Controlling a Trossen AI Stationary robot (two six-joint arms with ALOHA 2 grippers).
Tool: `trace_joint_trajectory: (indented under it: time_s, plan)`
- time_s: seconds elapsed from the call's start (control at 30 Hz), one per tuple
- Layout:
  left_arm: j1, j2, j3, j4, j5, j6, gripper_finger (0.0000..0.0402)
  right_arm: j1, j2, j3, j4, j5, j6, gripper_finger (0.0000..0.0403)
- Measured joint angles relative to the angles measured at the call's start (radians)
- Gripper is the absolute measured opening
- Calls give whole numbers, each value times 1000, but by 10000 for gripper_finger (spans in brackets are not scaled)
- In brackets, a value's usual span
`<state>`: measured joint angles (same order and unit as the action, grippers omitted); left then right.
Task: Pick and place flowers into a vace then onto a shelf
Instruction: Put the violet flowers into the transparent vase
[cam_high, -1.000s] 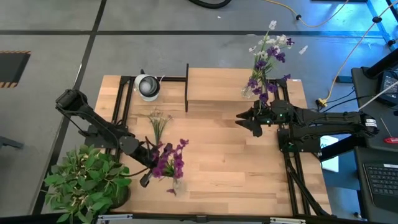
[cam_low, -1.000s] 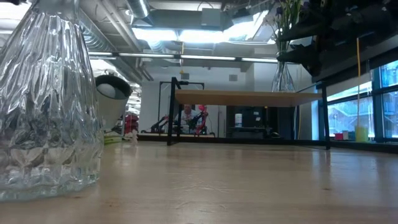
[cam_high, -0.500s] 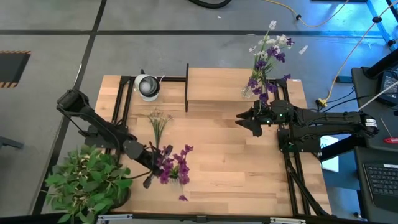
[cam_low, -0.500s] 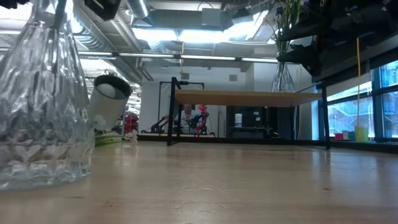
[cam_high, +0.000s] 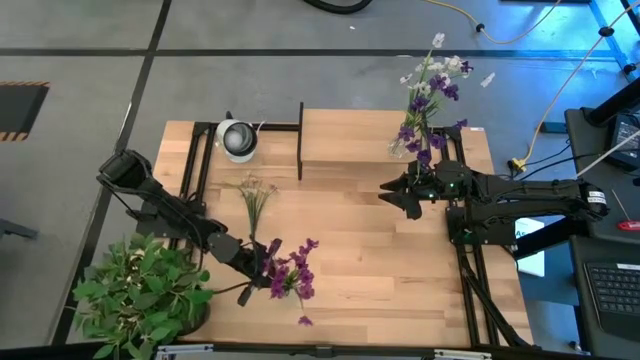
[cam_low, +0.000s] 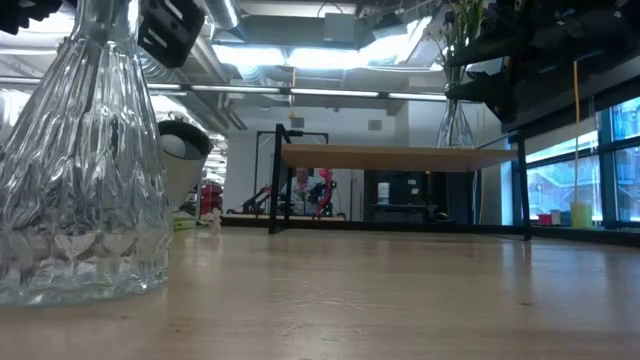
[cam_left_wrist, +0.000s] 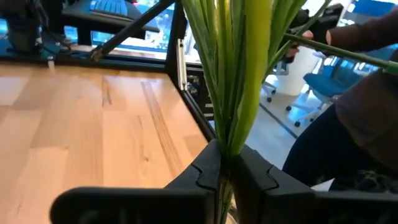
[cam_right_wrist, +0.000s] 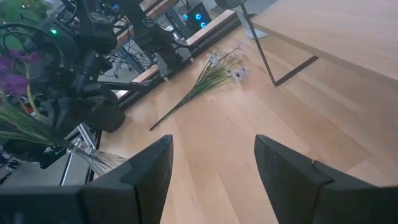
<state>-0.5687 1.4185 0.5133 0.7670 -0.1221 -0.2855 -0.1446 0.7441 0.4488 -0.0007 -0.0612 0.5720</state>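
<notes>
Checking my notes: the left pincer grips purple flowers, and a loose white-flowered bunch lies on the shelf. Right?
Not quite. The left pincer does grip the purple flowers, but the high view shows the white-flowered bunch lying on the table, not on the shelf.

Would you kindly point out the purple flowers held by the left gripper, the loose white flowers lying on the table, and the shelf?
purple flowers (cam_high: 288, 272), high view, on the blossoms.
left gripper (cam_left_wrist: 225, 167), left wrist view, where its shut fingers clamp the stems.
white flowers (cam_high: 254, 196), high view, mid-stem.
shelf (cam_high: 345, 135), high view, bare board.
</notes>
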Motion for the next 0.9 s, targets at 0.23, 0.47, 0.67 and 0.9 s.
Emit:
trace_joint_trajectory:
  time_s: [0.23, 0.47, 0.67, 0.9]
  plan:
    - [-1, 0, 0, 0, -62, -34, 53, 0, 0, 0, 0, 0, -1, 228]
    - [-1, 0, 0, 0, -68, -8, 89, 0, 0, 0, 0, 0, 0, 228]
    - [-24, 0, 0, 0, -89, 64, 103, 0, 0, 0, 0, -1, 0, 228]
    - [-63, 0, 0, -56, -156, 82, 104, 0, 0, 0, 0, -1, 0, 228]
